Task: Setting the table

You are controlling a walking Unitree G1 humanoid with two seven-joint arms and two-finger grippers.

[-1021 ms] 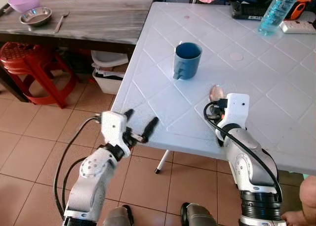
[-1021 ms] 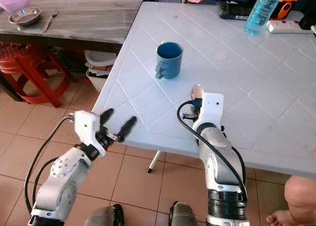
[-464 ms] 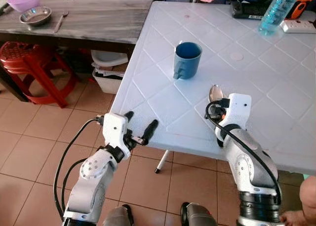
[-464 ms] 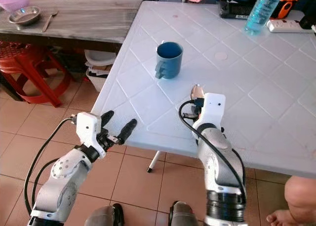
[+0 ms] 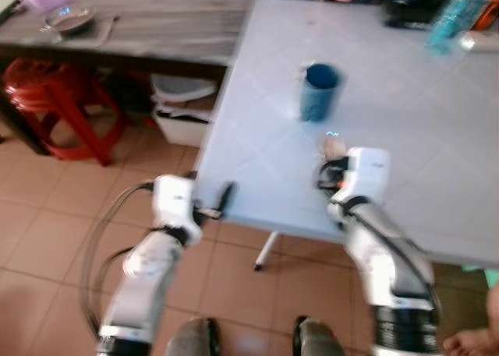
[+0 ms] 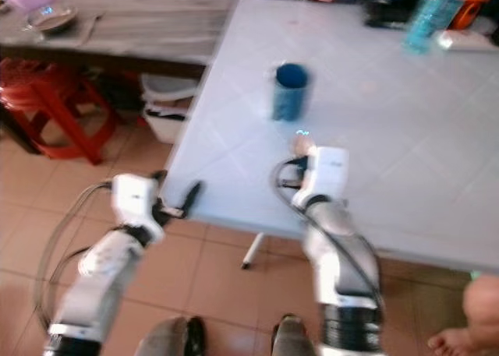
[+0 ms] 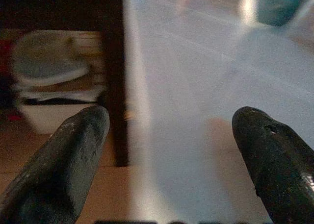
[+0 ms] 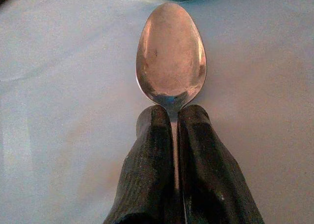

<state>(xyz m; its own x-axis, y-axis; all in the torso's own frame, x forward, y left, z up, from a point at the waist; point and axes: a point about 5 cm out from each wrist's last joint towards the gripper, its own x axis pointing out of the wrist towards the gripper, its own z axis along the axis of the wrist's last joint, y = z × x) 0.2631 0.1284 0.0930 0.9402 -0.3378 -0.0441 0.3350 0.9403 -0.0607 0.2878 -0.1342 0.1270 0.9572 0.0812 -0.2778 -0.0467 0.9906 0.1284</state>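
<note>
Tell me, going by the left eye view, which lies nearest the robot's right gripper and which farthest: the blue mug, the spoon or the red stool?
1. Spoon: pinched in the right gripper itself, bowl sticking out ahead.
2. Blue mug: on the white table, just beyond the spoon.
3. Red stool: on the floor, far off to the robot's left.

Terracotta tiled floor (image 5: 47,239), white plastic table (image 5: 437,138) with diamond-patterned top, dark grey wooden table (image 5: 156,37) beside it, red plastic stool (image 5: 54,99) underneath, blurred daylight scene
</note>
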